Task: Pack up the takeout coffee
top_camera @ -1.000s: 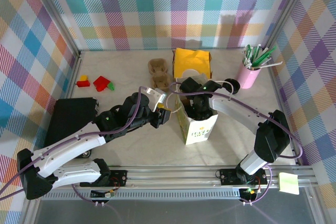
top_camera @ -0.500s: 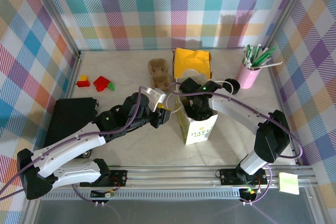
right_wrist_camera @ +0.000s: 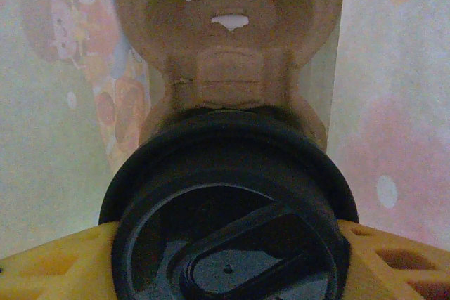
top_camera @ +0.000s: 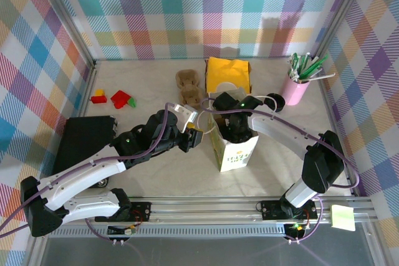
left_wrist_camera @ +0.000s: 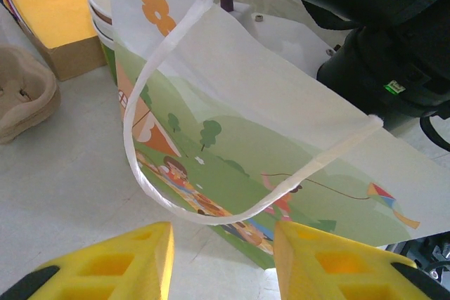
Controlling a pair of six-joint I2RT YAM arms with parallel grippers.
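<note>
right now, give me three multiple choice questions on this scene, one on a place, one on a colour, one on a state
1. Where does the pink pen holder stand?
A) at the far right
B) at the near left
C) midway between the two arms

2. What colour is the box behind the paper bag?
A) red
B) yellow
C) blue

3. What is the right gripper doing?
A) standing open with nothing in it
B) shut on the takeout coffee, inside the bag
C) shut on a pen

Answers:
1 A, the top view puts it in the far right corner.
2 B, its top is bright yellow.
3 B, the right wrist view shows yellow fingers on both sides of the black lid, bag walls around it and a pulp tray beyond it.
</note>
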